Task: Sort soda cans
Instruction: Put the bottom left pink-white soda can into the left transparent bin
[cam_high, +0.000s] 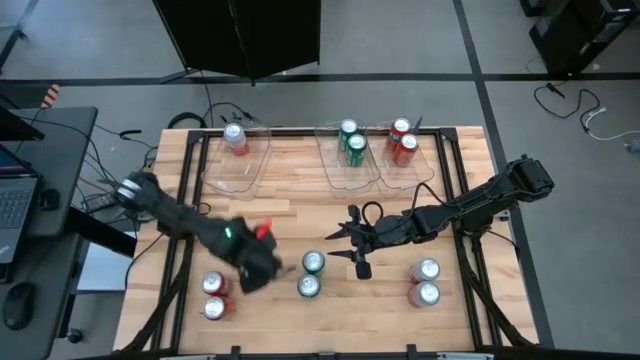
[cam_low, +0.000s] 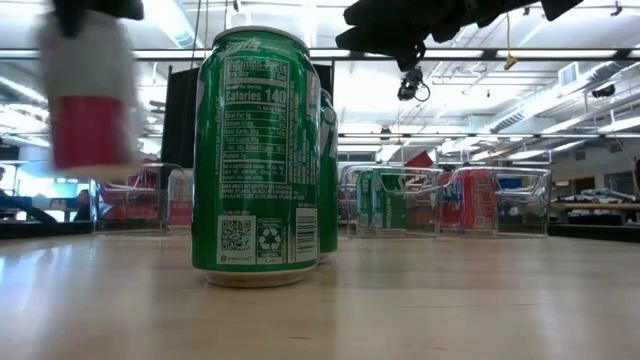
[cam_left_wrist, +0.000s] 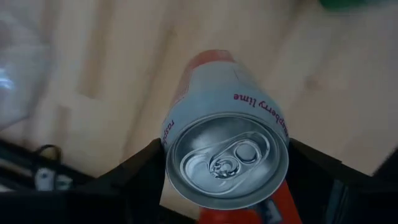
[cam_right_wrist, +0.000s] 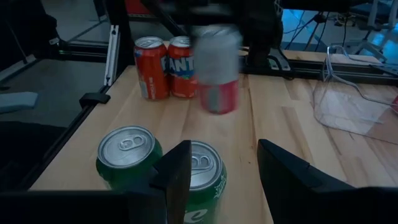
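Observation:
My left gripper (cam_high: 258, 262) is shut on a silver-white can with a red lower band (cam_left_wrist: 227, 124). It holds the can in the air over the table's near left part; the low view shows it blurred (cam_low: 90, 100). My right gripper (cam_high: 348, 248) is open and hovers just right of two green cans (cam_high: 313, 262) (cam_high: 308, 287), which stand upright on the wood. In the right wrist view its fingers (cam_right_wrist: 180, 174) stand above the nearer green can (cam_right_wrist: 205, 177) without touching it. Two red cans (cam_high: 214, 296) stand near the left front corner and two silver cans (cam_high: 426, 281) at right front. My left gripper pinches the silver-white can between its two fingers (cam_left_wrist: 140, 171), one on each side of the wall just under the top rim (cam_left_wrist: 177, 134). The fingers come from above, pointing down. The can is lifted clear of the table and hangs below the fingers, roughly upright.
Three clear bins line the far edge. The left one (cam_high: 215, 165) holds a silver can (cam_high: 235, 138), the middle one (cam_high: 335, 170) two green cans (cam_high: 352, 140), the right one (cam_high: 425, 165) two red cans (cam_high: 403, 140). Bare wood lies between bins and cans. Cables and a laptop sit off the left edge.

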